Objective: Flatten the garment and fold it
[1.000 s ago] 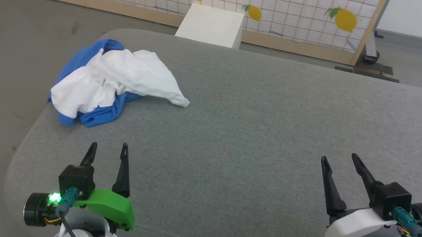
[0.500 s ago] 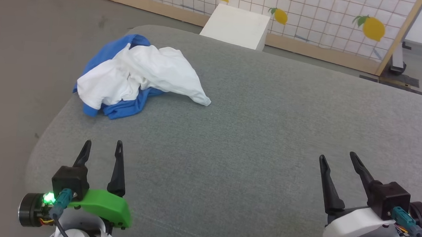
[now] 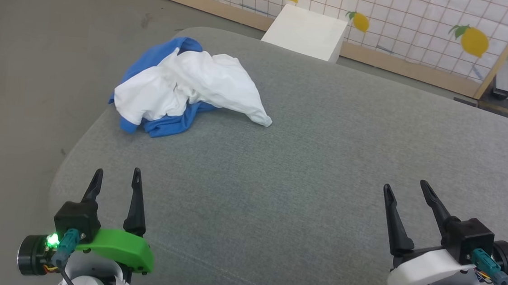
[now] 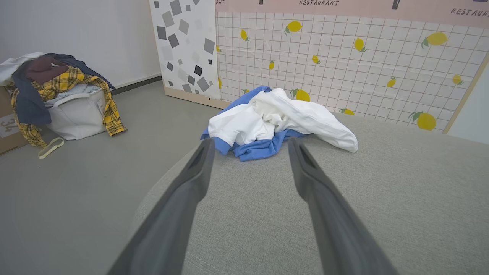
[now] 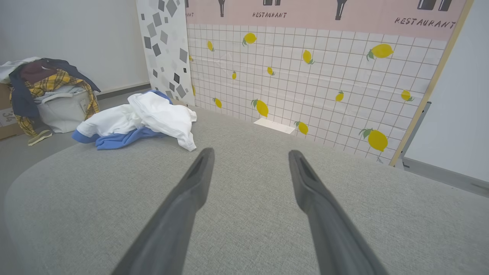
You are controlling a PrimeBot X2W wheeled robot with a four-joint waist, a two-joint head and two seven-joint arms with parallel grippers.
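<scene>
At the far left corner of the desk [image 3: 278, 185], head view: one garment [image 3: 195, 81], a soft crumpled heap, white over blue, on grey woven cover. Left gripper [image 3: 118, 171] and right gripper [image 3: 405, 184] both spread, empty. Left wrist view: heap well ahead of the fingertips. Right wrist view: heap well apart.

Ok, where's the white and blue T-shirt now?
The T-shirt lies at the far left corner of the grey padded surface in the head view, ahead of the left gripper.
</scene>
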